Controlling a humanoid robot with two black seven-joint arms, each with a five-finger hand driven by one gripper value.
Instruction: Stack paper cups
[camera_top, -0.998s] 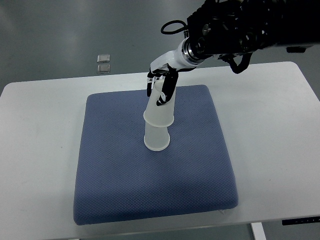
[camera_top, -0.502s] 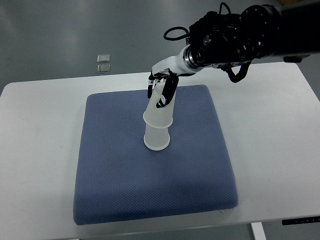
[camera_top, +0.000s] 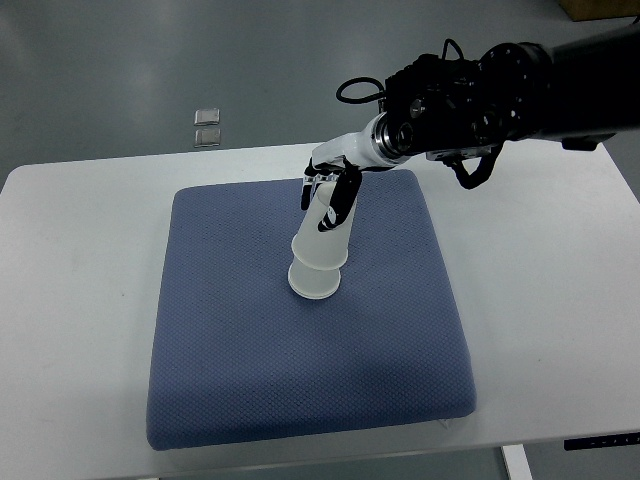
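Two white paper cups stand mouth-down near the middle of the blue cushion. The lower cup rests with its rim on the fabric, and only its bottom band shows. The upper cup sits over it, pushed well down, and leans slightly toward the far right, so the pair reads as one tilted column. The right hand is at the top of that column, directly above and behind the upper cup as seen from the camera. Its black-tipped fingers curl around the cup's closed end and upper wall, gripping it from the far side. The white wrist runs up and right into the black forearm, which enters from the right edge. The cushion lies on a white table. Beyond the table's far edge, two small clear squares lie on the grey floor.
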